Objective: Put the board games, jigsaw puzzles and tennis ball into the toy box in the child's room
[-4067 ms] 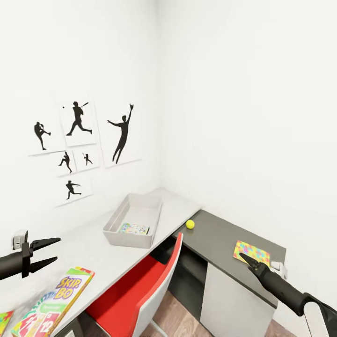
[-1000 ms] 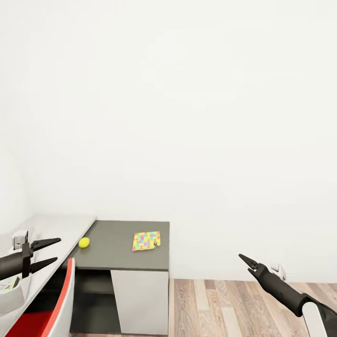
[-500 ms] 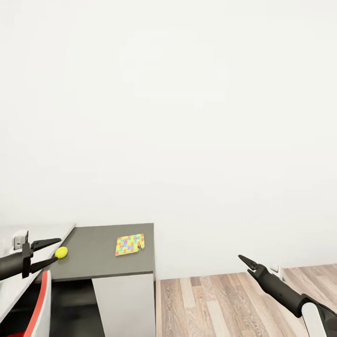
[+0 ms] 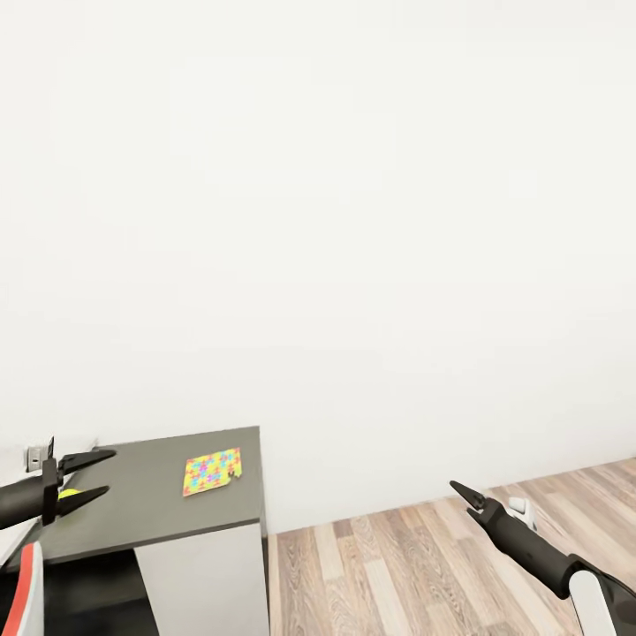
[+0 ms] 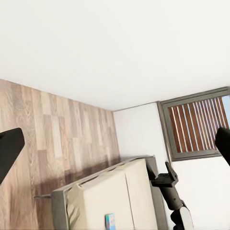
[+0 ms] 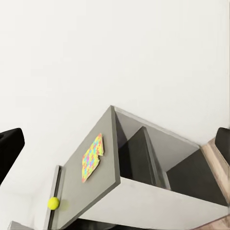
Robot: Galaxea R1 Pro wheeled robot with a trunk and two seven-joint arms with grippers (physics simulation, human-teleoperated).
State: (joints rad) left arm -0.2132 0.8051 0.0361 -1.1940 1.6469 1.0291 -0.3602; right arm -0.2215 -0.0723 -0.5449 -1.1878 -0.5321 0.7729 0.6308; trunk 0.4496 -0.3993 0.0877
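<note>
While both grippers, left gripper (image 4: 95,478) and right gripper (image 4: 458,488), are hanging empty, left jaws apart, right jaws unreadable, I am swinging bedward, watching the table (image 4: 150,512) corner.

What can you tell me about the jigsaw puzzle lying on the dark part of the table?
The jigsaw puzzle is a thin flat square covered in small interlocking red, yellow, blue and green pieces, with no lettering. It lies flat on the dark grey section of the table, toward its far end, near the white wall. One corner looks slightly notched. Nothing rests on it, and neither gripper touches it. The tennis ball lies apart from it on the same surface.
</note>
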